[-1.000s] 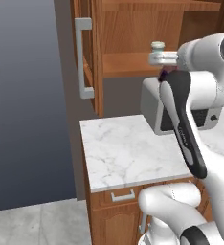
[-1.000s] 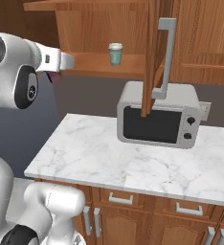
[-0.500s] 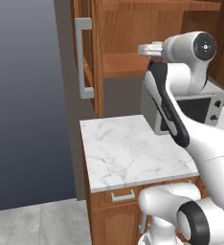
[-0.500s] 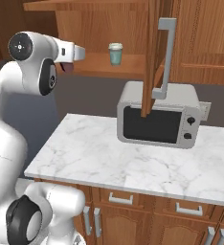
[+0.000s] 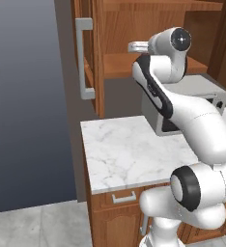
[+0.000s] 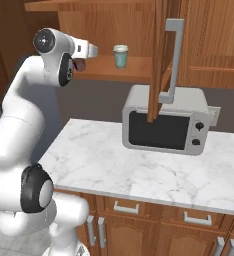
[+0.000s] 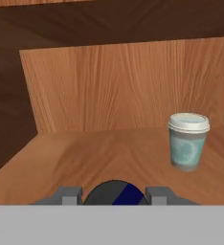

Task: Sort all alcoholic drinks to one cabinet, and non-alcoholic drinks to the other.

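**Teal cup on shelf, bottle in hand**

Teal cup (image 7: 188,141) with whitish lid upright on wooden shelf (image 7: 109,158) of open upper cabinet, right of centre in hand view, clear of back wall. Same cup (image 6: 121,56) seen in right base view on shelf above microwave (image 6: 165,120), just left of open cabinet door (image 6: 159,55) with grey handle.

Hand (image 7: 114,195) level with shelf's front edge, fingers (image 7: 68,195) either side of a rounded dark top, grey and blue, seen end-on: clenched on a dark bottle (image 7: 115,192). In right base view a dark purple and reddish bit (image 6: 81,64) hangs under the wrist near shelf's left end, well apart from cup. Hand (image 5: 134,47) in left base view reaching toward cabinet interior, fingertips blocked by arm.

Marble counter (image 5: 129,154) below, microwave at its back. Tall door (image 5: 88,58) with grey handle open at left in left base view.
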